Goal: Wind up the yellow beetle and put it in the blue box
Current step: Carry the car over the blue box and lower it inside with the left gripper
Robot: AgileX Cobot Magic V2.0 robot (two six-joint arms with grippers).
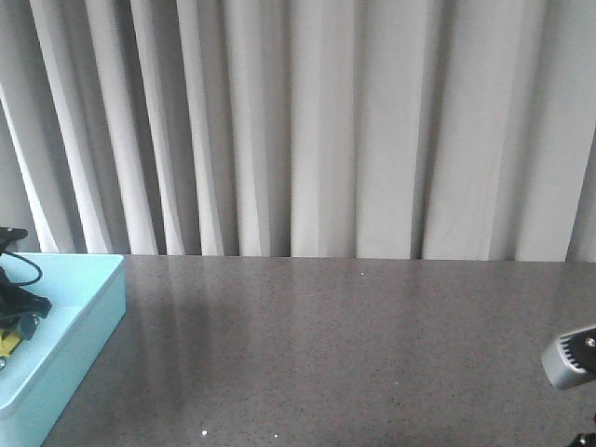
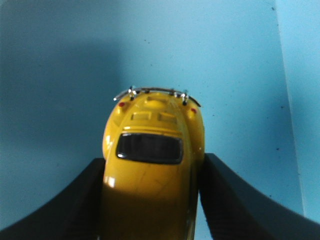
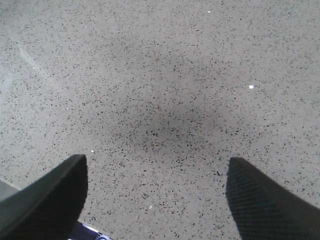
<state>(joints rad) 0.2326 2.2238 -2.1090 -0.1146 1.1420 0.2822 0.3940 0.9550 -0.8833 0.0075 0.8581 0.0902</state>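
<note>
The yellow beetle (image 2: 152,150) sits between my left gripper's (image 2: 153,160) black fingers, its rear bumper pointing away from the wrist. Both fingers press its sides, with the pale turquoise floor of the blue box (image 2: 60,75) close beneath it. In the front view the left gripper (image 1: 19,307) is inside the blue box (image 1: 102,317) at the far left edge, and a bit of the beetle (image 1: 9,342) shows under it. My right gripper (image 3: 156,167) is open and empty over bare speckled grey tabletop.
The box's right wall (image 2: 300,100) rises beside the car. A grey part of the right arm (image 1: 570,358) shows at the front right edge. The grey table (image 1: 326,345) runs back to a white pleated curtain (image 1: 307,121).
</note>
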